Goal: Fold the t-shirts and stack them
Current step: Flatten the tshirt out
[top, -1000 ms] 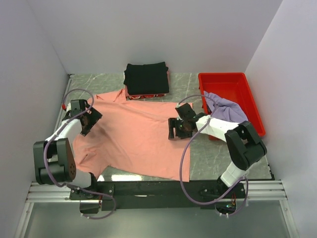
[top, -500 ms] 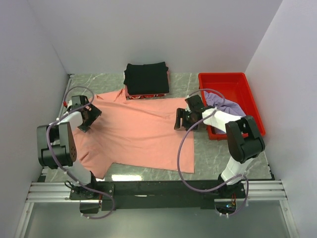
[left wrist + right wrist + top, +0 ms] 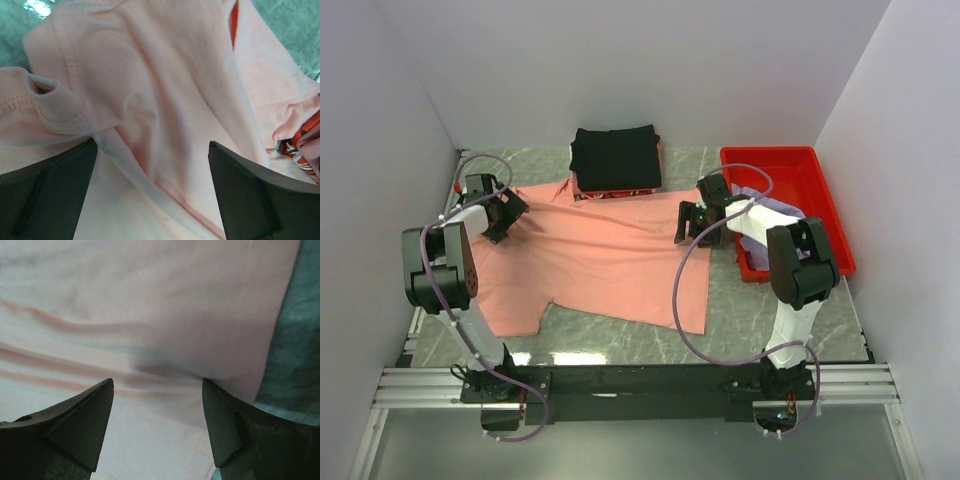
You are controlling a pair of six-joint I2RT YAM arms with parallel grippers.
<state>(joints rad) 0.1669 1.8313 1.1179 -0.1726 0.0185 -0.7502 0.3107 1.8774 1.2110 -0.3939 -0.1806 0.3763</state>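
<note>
The salmon-pink t-shirt (image 3: 600, 255) lies spread out on the table. My left gripper (image 3: 502, 214) is over its far left sleeve, and my right gripper (image 3: 688, 224) is over its far right edge. In the left wrist view the gripper (image 3: 152, 167) is open, with a raised fold of pink cloth (image 3: 125, 115) between the fingers (image 3: 45, 195). In the right wrist view the gripper (image 3: 157, 400) is open over creased pink cloth (image 3: 150, 315) near its hem. The black t-shirt (image 3: 615, 158) sits neatly folded at the back. The lavender t-shirt (image 3: 775, 216) lies crumpled in the red tray.
The red tray (image 3: 790, 165) stands at the right, next to my right arm. An orange patterned cloth (image 3: 610, 194) peeks out under the black fold and shows in the left wrist view (image 3: 300, 150). White walls close in the table on three sides.
Both grippers have moved toward the far side of the table. The pink shirt has shifted back with them and lies flatter, its near hem farther from the front edge.
</note>
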